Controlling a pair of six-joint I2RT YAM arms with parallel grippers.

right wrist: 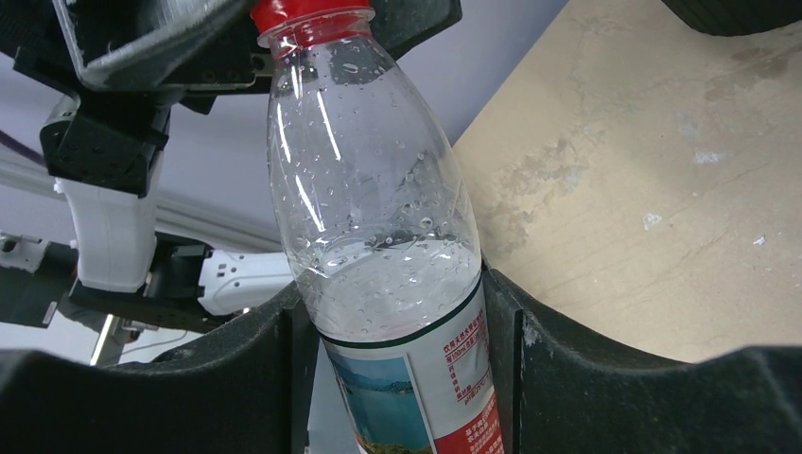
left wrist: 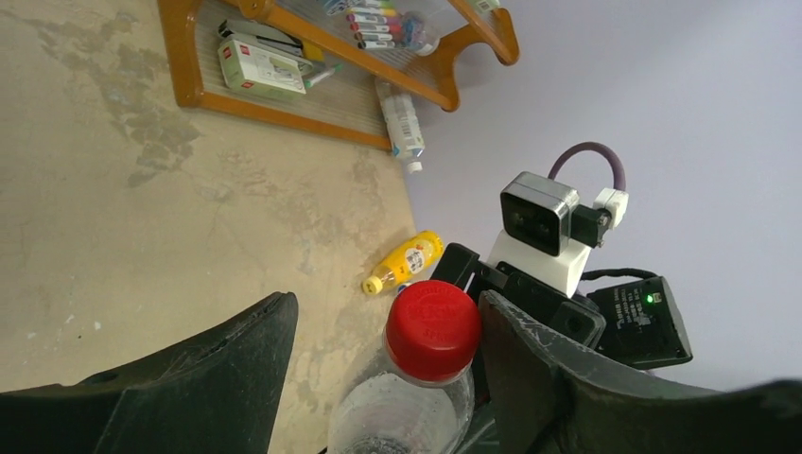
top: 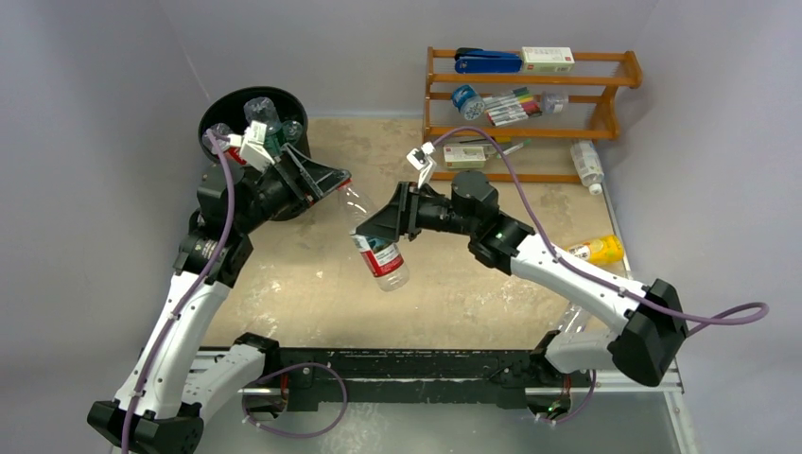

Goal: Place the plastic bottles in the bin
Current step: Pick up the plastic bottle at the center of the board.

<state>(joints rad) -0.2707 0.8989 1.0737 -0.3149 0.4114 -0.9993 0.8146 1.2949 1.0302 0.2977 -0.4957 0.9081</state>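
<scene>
Aloft over the table (top: 312, 284), your right gripper (right wrist: 402, 326) pinches a clear bottle (right wrist: 378, 208) while your left gripper (left wrist: 386, 307) gapes around its red cap (left wrist: 433, 329).

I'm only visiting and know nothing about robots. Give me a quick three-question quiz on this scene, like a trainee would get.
1. True or false: the right gripper is shut on the red-capped bottle.
2. The loose bottle beside the right arm is: A green, B yellow, C blue.
3. Fill in: the left gripper has its open jaws either side of the held bottle's ____.
Key: 1 true; 2 B; 3 cap.
</scene>
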